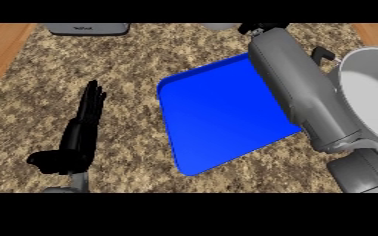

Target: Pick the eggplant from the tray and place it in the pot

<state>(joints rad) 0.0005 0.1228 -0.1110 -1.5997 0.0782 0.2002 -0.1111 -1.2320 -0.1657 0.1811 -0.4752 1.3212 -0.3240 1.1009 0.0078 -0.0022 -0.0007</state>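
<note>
The right forearm [303, 90] stretches toward twelve o'clock over the blue tray [221, 120]; its fingers and the eggplant are hidden, perhaps mid-grasp. Next: carry to the pot [358, 87] at three o'clock. The left hand [77, 135] rests open.

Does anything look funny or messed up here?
The blue tray lies askew on the counter, and no eggplant shows on it. The right forearm stretches over its far corner, hiding the right hand. Nothing looks spilled or broken.

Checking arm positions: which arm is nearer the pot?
Right. The right forearm stretches over the tray's right edge, right beside the pot; its hand is hidden. The left hand rests open far across the counter, left of the tray.
</note>
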